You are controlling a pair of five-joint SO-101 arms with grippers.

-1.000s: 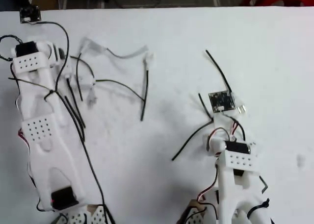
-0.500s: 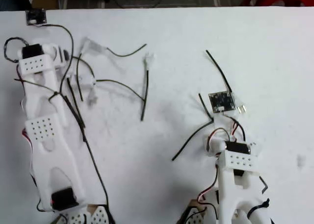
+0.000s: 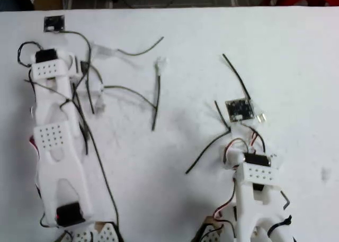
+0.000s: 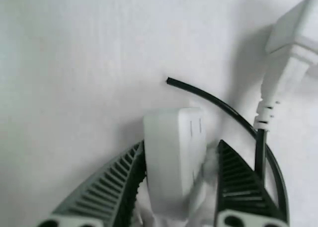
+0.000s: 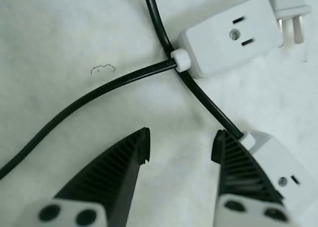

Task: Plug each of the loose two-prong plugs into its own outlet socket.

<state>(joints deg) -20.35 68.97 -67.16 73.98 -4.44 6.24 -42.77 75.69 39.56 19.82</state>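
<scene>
My left gripper (image 4: 180, 155) is shut on a white outlet socket (image 4: 174, 157), whose two slots face the camera. In the high view that socket (image 3: 54, 23) looks white and sits at my left gripper's fingers. A white plug (image 4: 293, 33) on a black cable lies close beside it. My right gripper (image 5: 181, 137) is open and hovers over crossing black cables, holding nothing. Just beyond it lies a second outlet socket (image 5: 228, 33) (image 3: 238, 108). A loose two-prong plug (image 5: 293, 21) (image 3: 260, 117) rests by that socket. Another white connector block (image 5: 278, 172) touches one finger's side.
Several black cables spread over the white table (image 3: 296, 62). One white plug (image 3: 160, 64) lies mid-table on its cable and another (image 3: 100, 91) lies near the left arm (image 3: 53, 136). The right arm (image 3: 254, 173) stands at the front edge.
The left arm has swung right and slightly nearer, carrying the socket and dragging its cable along. The right arm has not moved.
</scene>
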